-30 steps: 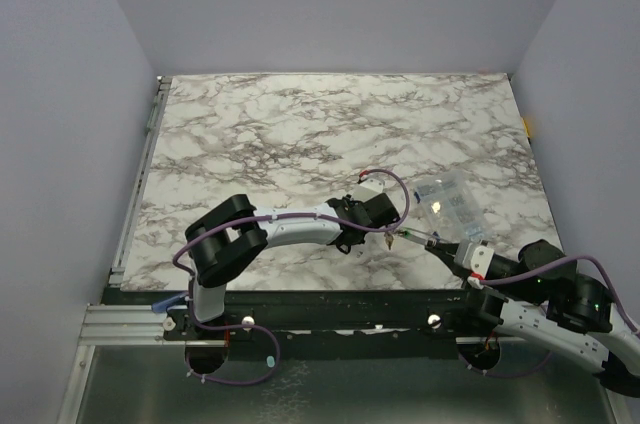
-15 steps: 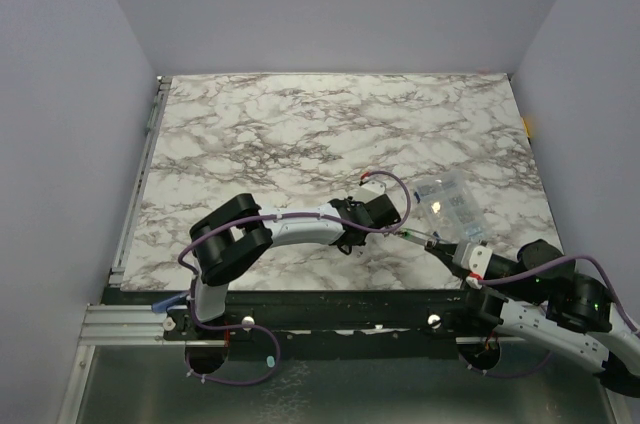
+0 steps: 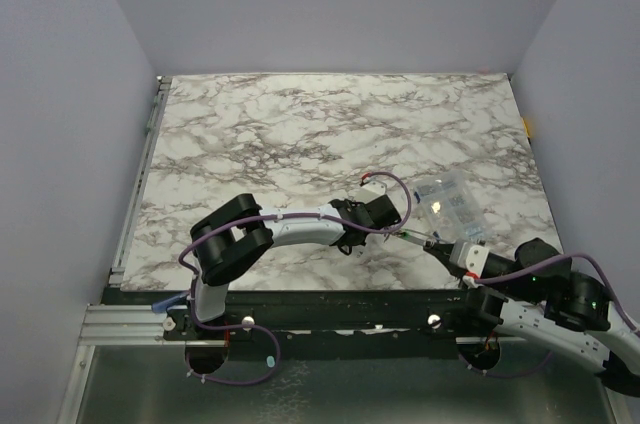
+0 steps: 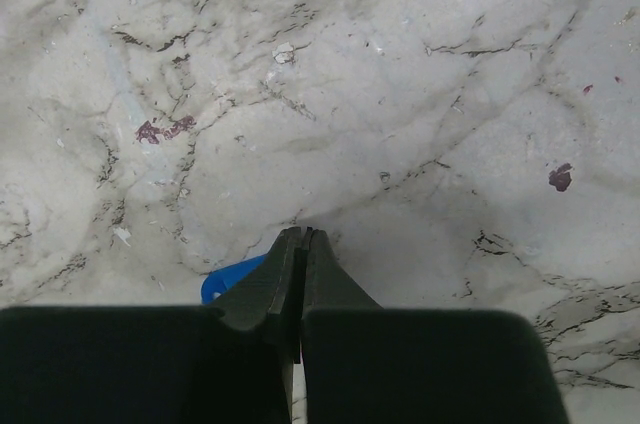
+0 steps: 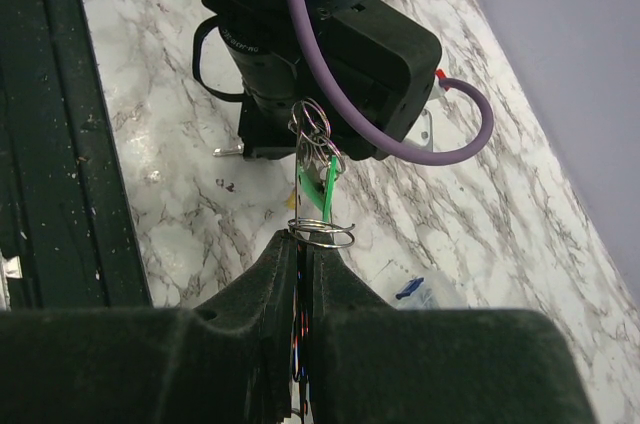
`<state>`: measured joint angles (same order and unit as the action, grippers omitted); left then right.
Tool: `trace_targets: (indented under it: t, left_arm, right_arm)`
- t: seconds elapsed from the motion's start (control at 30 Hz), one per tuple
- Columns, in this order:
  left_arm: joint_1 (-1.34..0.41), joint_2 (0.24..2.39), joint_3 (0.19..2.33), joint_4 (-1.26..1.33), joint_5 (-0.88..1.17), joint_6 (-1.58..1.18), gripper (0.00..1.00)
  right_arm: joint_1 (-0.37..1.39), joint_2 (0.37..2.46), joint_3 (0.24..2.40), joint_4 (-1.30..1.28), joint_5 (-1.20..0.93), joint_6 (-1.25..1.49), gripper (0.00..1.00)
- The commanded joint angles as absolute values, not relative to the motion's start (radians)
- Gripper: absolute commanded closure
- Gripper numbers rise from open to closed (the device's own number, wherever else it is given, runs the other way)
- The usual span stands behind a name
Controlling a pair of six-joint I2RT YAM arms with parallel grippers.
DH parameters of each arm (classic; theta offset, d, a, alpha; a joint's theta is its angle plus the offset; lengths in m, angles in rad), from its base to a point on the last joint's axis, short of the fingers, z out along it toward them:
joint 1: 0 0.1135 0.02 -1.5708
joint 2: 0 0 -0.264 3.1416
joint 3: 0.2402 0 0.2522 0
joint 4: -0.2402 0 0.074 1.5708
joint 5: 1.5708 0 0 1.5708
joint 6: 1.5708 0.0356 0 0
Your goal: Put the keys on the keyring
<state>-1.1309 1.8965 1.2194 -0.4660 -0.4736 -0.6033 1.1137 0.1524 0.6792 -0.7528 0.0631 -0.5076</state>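
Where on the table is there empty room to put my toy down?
The far half of the marble table is bare, up to the back wall, and so is the near left corner beside the left arm. It is crowded near the right, where the left fingers are down at the table and the right fingers hang higher up by the clear box.

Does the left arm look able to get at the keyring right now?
Not right now: the left gripper is down at the table, well below the keyring held in the right gripper, with nothing between them. Its jaws are shut, too, so it must open first.
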Motion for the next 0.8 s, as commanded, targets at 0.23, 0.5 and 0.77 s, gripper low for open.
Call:
trace_targets:
  t: [0.23,0.5,0.77]
  left_arm:
    - [-1.138,1.678,1.11,-0.479,-0.483,-0.553,1.0]
    - [-1.128,1.365,1.04,-0.565,-0.464,-0.545,1.0]
    - [-1.123,1.102,1.151,-0.801,-0.455,-0.522,1.0]
  right_arm:
    - [1.119,0.175,0.676,-0.576,0.111,-0.478,0.98]
    - [1.119,0.26,0.627,-0.307,0.087,-0.437,0.99]
    - [1.12,0.39,0.545,0.06,0.086,-0.451,0.99]
